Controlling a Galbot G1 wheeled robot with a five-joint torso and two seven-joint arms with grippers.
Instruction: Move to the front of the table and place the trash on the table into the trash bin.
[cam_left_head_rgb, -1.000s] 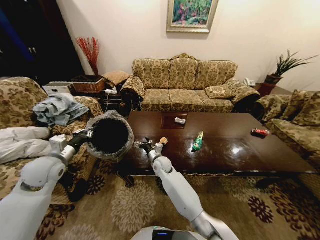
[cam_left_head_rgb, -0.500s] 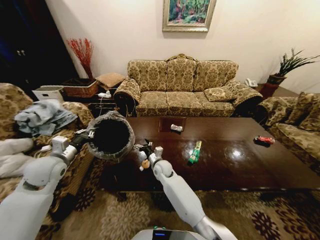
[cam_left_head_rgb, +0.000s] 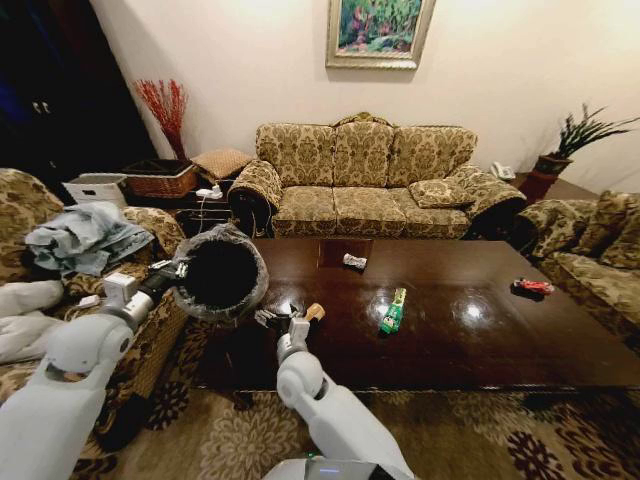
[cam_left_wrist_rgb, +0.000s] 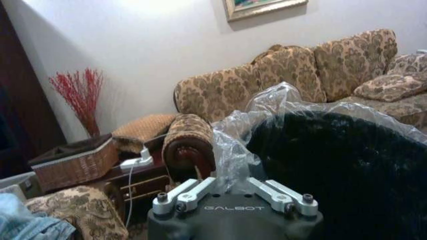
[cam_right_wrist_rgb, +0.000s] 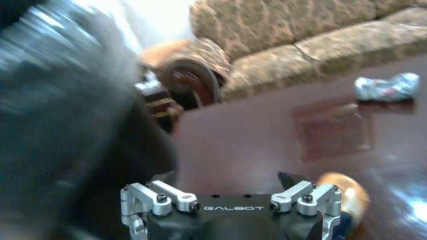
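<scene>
My left gripper (cam_left_head_rgb: 168, 271) (cam_left_wrist_rgb: 230, 181) is shut on the bag-lined rim of the black trash bin (cam_left_head_rgb: 220, 275) (cam_left_wrist_rgb: 333, 165), holding it tilted in the air off the table's near left corner. My right gripper (cam_left_head_rgb: 284, 318) (cam_right_wrist_rgb: 225, 176) hovers over the dark table (cam_left_head_rgb: 480, 340) just beside the bin, its fingers apart with bare tabletop between them. The tan bottle-like piece (cam_left_head_rgb: 314, 312) (cam_right_wrist_rgb: 341, 195) sits against the outer side of one finger. On the table lie a green wrapper (cam_left_head_rgb: 392, 312), a white scrap (cam_left_head_rgb: 354, 262) (cam_right_wrist_rgb: 387, 86) and a red piece (cam_left_head_rgb: 532, 287).
A patterned sofa (cam_left_head_rgb: 370, 180) stands behind the table, another sofa (cam_left_head_rgb: 600, 260) at its right end. An armchair with clothes (cam_left_head_rgb: 85, 235) is close at my left. A woven basket (cam_left_head_rgb: 160, 180) and side table stand at the back left, a plant (cam_left_head_rgb: 570, 140) at the back right.
The view has shifted a little. My right gripper has drawn back toward the table's near edge beside the bin and turned, bringing the tan piece to its right side. The bin stayed put.
</scene>
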